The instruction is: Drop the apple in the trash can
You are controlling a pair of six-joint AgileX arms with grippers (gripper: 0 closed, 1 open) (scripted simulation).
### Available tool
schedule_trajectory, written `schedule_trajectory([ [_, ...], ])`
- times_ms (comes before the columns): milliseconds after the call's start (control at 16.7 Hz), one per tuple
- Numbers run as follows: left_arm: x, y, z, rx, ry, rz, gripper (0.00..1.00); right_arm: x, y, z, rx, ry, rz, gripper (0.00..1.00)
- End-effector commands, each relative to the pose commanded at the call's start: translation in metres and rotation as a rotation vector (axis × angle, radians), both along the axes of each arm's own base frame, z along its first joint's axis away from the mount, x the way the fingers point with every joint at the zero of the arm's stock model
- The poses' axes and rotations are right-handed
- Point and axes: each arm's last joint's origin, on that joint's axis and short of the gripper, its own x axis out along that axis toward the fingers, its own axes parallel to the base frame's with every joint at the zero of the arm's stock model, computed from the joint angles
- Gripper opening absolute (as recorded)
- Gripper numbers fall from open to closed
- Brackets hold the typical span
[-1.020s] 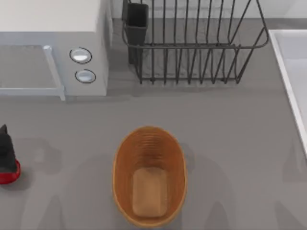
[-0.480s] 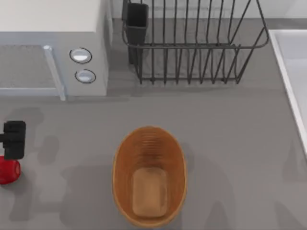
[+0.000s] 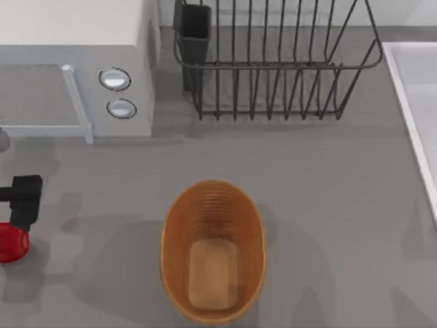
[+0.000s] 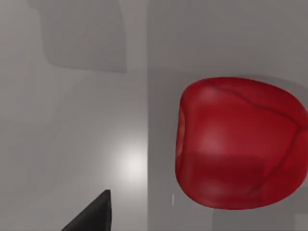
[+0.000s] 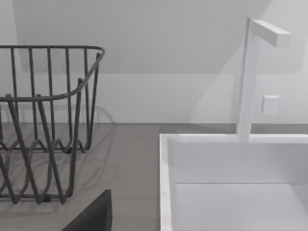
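The apple [image 3: 10, 243] is a small glossy red fruit lying on the grey table at the far left edge; it looms large in the left wrist view [image 4: 240, 144]. My left gripper [image 3: 24, 200] hovers just behind and slightly right of the apple, apart from it and holding nothing. The trash can [image 3: 213, 250], an oval orange-brown woven basket, stands upright at the front centre with nothing inside, well to the right of the apple. A dark edge of my right gripper [image 5: 91, 217] appears in the right wrist view, which faces the rack and the sink.
A white microwave [image 3: 75, 68] stands at the back left. A black wire rack [image 3: 273, 68] with a small dark cup [image 3: 194, 31] is at the back centre. A white sink [image 3: 416, 102] with a faucet [image 5: 250, 77] runs along the right edge.
My left gripper has moved off the apple, backward and slightly right, uncovering it. The apple and the basket have stayed put.
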Motion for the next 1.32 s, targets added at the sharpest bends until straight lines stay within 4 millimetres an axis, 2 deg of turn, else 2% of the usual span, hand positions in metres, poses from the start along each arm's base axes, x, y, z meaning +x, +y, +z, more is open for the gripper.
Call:
schedule_trajectory([
  [240, 0.0, -0.001, -0.001, 0.0, 0.0, -0.004, 1.0, 0.0, 0.0, 0.0, 0.0, 0.0, 0.0, 1.0],
  [360, 0.001, -0.001, -0.012, 0.0, 0.007, 0.0, 1.0, 0.0, 0.0, 0.0, 0.0, 0.0, 0.0, 1.0],
  [720, 0.007, -0.001, -0.063, 0.001, -0.008, 0.0, 1.0, 0.0, 0.0, 0.0, 0.0, 0.0, 0.0, 1.0],
  [1020, 0.006, -0.001, -0.07, 0.0, 0.0, 0.0, 1.0, 0.0, 0.0, 0.0, 0.0, 0.0, 0.0, 1.0],
  [1320, 0.006, -0.001, -0.07, 0.0, 0.0, 0.0, 0.62, 0.0, 0.0, 0.0, 0.0, 0.0, 0.0, 1.0],
])
